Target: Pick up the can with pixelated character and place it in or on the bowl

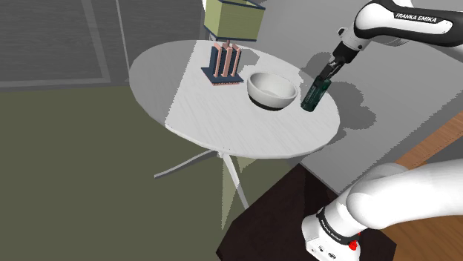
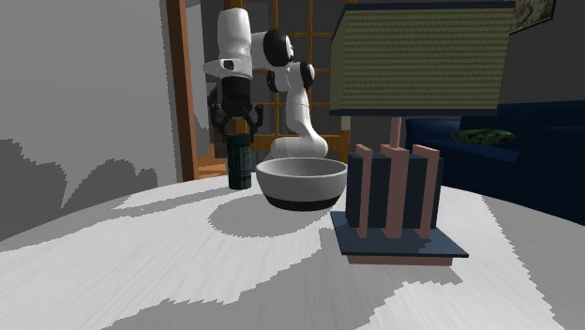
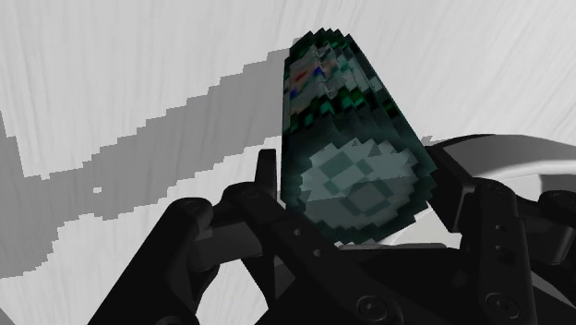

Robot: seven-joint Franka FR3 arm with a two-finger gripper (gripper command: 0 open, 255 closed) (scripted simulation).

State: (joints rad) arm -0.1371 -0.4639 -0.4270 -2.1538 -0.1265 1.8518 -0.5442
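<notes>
One dark green can (image 1: 314,95), one pale bowl (image 1: 272,90), one lamp (image 1: 225,62) on a slatted base, one round white table (image 1: 222,122), one black gripper (image 1: 324,73). Fingers (image 3: 266,181) parted only by the can's width, pinching its upper end from two sides. Can just beside the bowl, to the shoulder view's right of it, near the table's edge. Contact between can base and tabletop not discernible.

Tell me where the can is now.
The dark green can is clasped in the tool, tilted, just right of the white bowl in the shoulder view.
</notes>
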